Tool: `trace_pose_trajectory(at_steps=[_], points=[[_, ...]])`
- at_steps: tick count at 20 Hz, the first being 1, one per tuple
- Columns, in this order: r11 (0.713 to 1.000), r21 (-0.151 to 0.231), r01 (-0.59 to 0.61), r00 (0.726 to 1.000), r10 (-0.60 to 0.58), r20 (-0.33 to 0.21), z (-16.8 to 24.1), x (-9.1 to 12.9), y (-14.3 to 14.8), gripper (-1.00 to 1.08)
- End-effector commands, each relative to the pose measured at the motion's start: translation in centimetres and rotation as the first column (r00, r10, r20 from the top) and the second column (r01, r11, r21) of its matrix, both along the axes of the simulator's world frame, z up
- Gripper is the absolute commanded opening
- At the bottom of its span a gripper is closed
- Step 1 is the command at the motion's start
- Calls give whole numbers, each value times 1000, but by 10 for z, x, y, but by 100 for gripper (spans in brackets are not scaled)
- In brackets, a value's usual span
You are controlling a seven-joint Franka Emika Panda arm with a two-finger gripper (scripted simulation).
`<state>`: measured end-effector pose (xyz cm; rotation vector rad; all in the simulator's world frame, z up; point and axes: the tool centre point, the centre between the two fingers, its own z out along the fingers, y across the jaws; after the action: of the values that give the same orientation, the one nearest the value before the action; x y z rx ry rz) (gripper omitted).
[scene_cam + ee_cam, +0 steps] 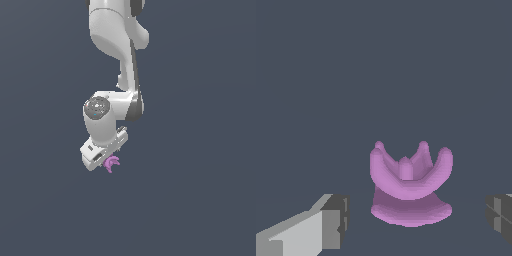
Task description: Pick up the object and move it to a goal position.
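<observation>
The object (112, 163) is a tiny purple-pink curled piece with curved prongs, lying on the dark grey floor. In the exterior view it shows just under the white hand. My gripper (106, 163) is right over it, with the hand tilted. In the wrist view the object (410, 184) stands between the two fingertips (336, 220), with clear gaps on both sides. My gripper (418, 217) is open and touches nothing.
The white arm (117, 35) comes down from the top of the exterior view. The dark grey floor (200, 200) stretches around with no other thing on it in view.
</observation>
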<state>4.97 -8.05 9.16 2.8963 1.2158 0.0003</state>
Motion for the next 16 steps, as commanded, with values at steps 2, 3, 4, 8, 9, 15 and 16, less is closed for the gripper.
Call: trace_pose_trajectory(at_steps=[2,3,4,8,9,15,16], points=[[1000,0,-10,1000,10,0,-1,0,-1,100],[1000,0,-6,1000,6,0,-1,0,-1,100],[1000,0,-6,1000,6,0,-1,0,-1,100],[1000,0,-6,1000,6,0,-10,0,-1,100],[1000,0,-7,1000,7,0,-14,0,-1,100],[1000,0,-10,1000,10,0,-45,-1,-1,100],[1000,0,-10,1000,10,0,-48,-1,-1,100]])
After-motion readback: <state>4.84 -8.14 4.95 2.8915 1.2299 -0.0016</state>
